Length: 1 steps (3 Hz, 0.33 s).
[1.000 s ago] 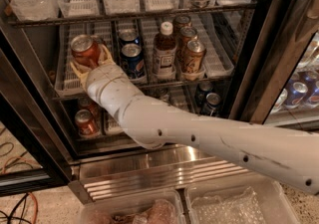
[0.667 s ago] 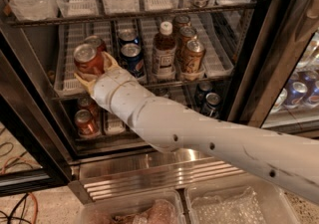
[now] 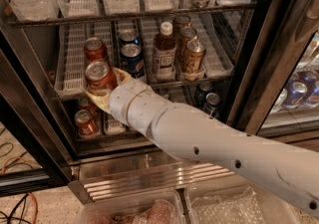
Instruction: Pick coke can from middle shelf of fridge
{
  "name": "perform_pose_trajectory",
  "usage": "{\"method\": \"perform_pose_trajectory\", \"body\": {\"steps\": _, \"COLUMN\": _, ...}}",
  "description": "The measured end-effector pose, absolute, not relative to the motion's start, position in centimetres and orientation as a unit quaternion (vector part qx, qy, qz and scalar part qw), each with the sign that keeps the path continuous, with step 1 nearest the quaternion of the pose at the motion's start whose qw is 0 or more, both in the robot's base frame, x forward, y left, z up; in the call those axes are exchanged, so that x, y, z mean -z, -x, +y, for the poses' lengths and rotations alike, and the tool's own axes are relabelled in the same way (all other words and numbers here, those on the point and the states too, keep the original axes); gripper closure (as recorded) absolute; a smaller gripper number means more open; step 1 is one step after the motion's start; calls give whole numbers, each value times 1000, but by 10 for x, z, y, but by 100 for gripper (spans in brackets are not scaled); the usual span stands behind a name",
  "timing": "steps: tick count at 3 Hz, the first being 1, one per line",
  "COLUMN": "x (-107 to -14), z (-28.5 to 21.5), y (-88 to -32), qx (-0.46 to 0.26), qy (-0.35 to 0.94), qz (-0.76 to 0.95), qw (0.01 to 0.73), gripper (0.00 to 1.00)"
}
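While the tan-fingered gripper (image 3: 106,92) clenches the red aluminium coke can (image 3: 99,72) at the near left edge of the wire middle shelf (image 3: 74,76), a tilted pull might snag the shelf lip and loosen that grasp.

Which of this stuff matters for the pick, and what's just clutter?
Job: coke can in the gripper at the middle shelf front; fridge.
Clutter: red can behind it, blue cans, bottle, brown-gold cans, red cans below.

The gripper (image 3: 105,89) is clamped on the coke can (image 3: 100,75) at the middle shelf (image 3: 70,87) front. It's crowded on the right by a blue can (image 3: 132,60).
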<state>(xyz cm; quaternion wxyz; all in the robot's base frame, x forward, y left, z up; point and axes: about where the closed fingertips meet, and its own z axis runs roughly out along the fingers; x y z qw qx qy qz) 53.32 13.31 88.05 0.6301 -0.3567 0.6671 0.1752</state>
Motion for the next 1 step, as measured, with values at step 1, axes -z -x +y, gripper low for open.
{"method": "perform_pose_trajectory", "body": {"steps": 1, "x": -876, "z": 128, "y": -527, "qx": -174, "qy": 359, "qz": 674, "qw": 621, "gripper": 100}}
